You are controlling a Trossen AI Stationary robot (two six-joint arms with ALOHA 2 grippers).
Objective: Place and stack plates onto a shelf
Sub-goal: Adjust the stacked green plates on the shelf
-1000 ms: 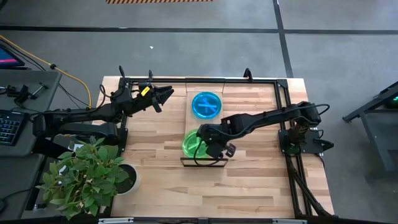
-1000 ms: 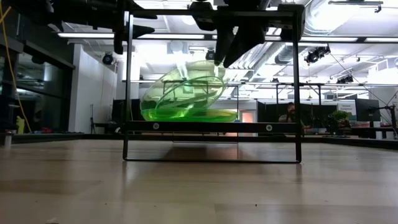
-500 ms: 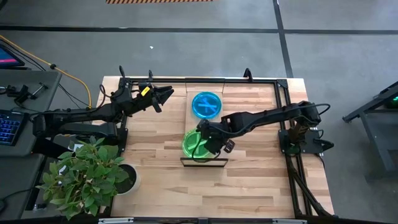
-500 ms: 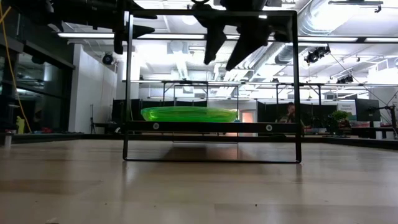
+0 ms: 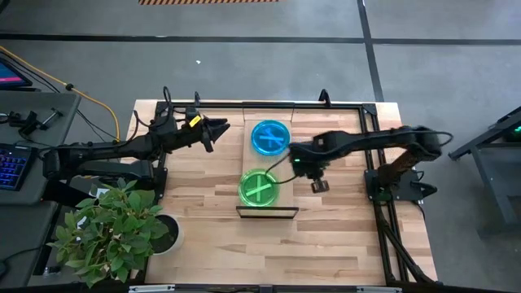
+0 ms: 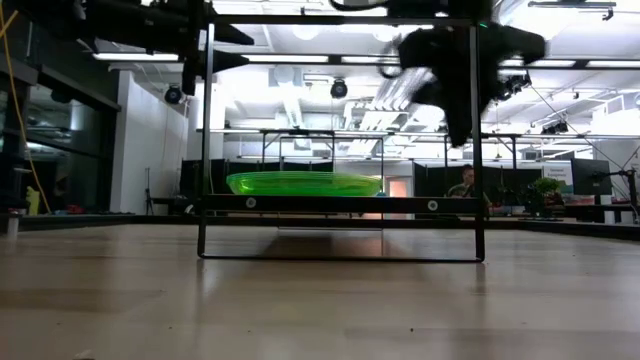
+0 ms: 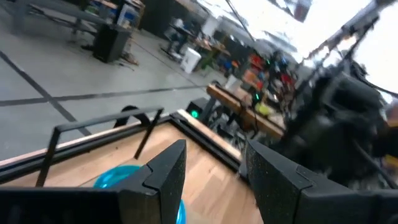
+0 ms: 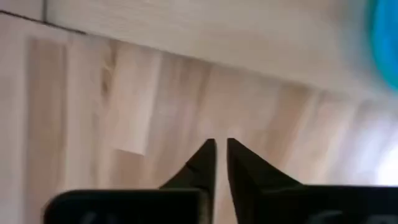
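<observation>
Two grippers are showing. Right gripper (image 5: pixel 299 160) is hovering beside the shelf (image 5: pixel 248 151), just off the gap between the two plate positions; its own wrist view shows the fingertips (image 8: pixel 205 155) almost touching, nothing between them, bare wood below. Left gripper (image 5: pixel 218 127) is waiting over the table's far-left part, fingers (image 7: pixel 163 180) spread apart and empty.

Green plate stack (image 5: pixel 259 188) is lying flat on the shelf's near end; blue plate stack (image 5: pixel 269 137) is sitting on the far end. In the low view the green stack (image 6: pixel 304 183) is resting level on the raised board.

Judgement: green placement looks finished, so the right arm is withdrawing. No loose plate is showing on the tabletop (image 5: pixel 342 220), so no further pick is in view.

Shelf long axis is running front to back, between the arm bases at left and right. Crossed stripes on the top green plate are lying one roughly along that axis, the other across it at a slant.
</observation>
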